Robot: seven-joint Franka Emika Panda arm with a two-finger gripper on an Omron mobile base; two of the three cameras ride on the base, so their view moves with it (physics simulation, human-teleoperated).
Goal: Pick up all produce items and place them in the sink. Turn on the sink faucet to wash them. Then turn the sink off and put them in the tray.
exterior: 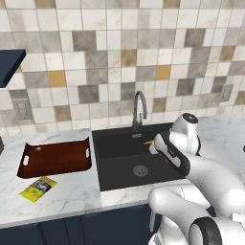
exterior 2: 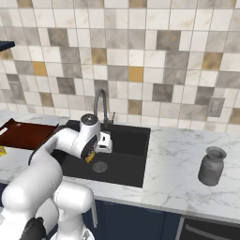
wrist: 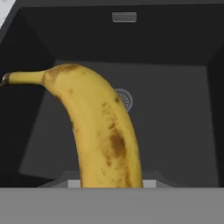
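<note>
My gripper (exterior 2: 104, 143) hangs above the black sink (exterior: 115, 149), shut on the yellow banana (wrist: 105, 131). In the hand view the banana rises from between the jaws and curves up to the left, its stem at the far left, above the sink floor (wrist: 175, 113) and the round drain (wrist: 125, 99). A yellow tip of the banana (exterior 2: 90, 157) pokes out below the hand, over the drain (exterior 2: 100, 166). The grey gooseneck faucet (exterior: 139, 108) stands behind the basin, with no water visible. The reddish-brown tray (exterior: 55, 159) lies on the counter left of the sink, with nothing on it.
A flat yellow-green packet (exterior: 38, 188) lies in front of the tray near the counter's front edge. A grey jar (exterior 2: 212, 165) stands on the marble right of the sink (exterior 2: 133, 140). A tiled wall with outlets runs behind the counter.
</note>
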